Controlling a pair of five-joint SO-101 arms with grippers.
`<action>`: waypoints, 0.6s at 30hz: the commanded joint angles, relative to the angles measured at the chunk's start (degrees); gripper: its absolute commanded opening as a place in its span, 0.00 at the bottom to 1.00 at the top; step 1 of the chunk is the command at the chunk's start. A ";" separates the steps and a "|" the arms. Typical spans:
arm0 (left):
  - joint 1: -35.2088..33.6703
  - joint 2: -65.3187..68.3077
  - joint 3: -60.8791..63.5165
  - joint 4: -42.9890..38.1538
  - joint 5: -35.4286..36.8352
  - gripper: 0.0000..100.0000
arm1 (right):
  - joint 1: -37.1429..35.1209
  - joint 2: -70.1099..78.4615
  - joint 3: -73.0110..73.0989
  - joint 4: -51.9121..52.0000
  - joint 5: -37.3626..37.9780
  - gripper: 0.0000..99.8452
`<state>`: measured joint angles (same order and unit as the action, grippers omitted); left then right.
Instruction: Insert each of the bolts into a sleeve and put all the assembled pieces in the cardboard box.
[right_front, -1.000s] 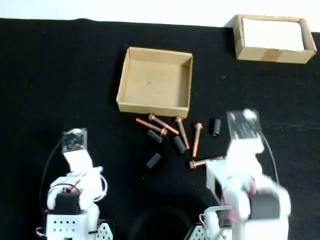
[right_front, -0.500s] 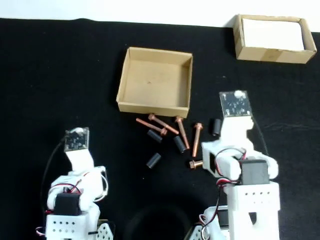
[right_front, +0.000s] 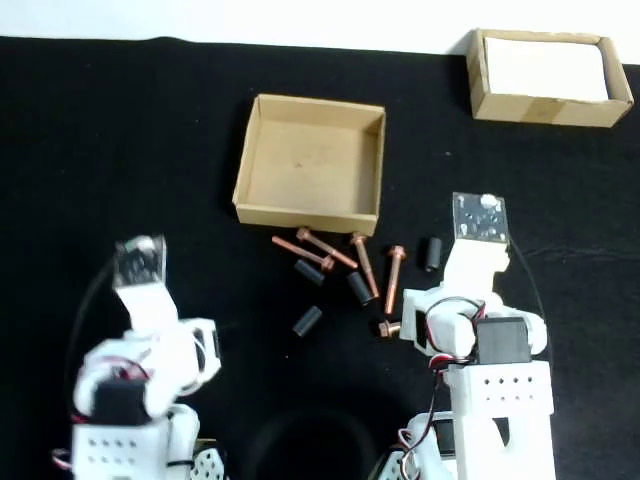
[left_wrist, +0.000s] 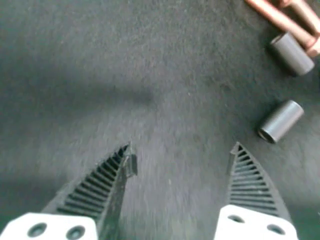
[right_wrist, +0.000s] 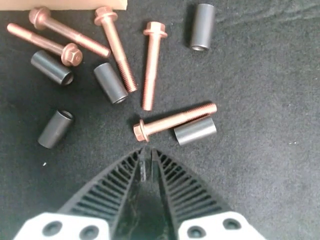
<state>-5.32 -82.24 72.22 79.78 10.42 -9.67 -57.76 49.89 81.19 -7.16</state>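
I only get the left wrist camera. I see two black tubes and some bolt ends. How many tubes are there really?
Observer: Five black tubes in the right wrist view, all lying loose on the table.
Operator: Is anything in the box yet?
Observer: No. From the high view the cardboard box next to the pile has a bare floor.
Operator: What about the other arm?
Observer: The right arm is beside the pile with its jaws shut, the tips close to the head of one copper bolt.
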 joint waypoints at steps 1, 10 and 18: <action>1.54 17.45 -15.69 3.69 0.35 0.29 | 0.13 4.53 -0.66 0.31 -0.26 0.01; 4.70 45.76 -31.78 5.19 0.44 0.29 | 2.59 29.58 -23.96 10.59 0.00 0.13; 4.79 47.16 -31.78 1.14 0.53 0.29 | 6.90 38.81 -33.01 8.04 0.00 0.13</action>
<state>-1.36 -35.12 42.68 81.80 10.42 -4.48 -20.40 19.65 91.38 -7.16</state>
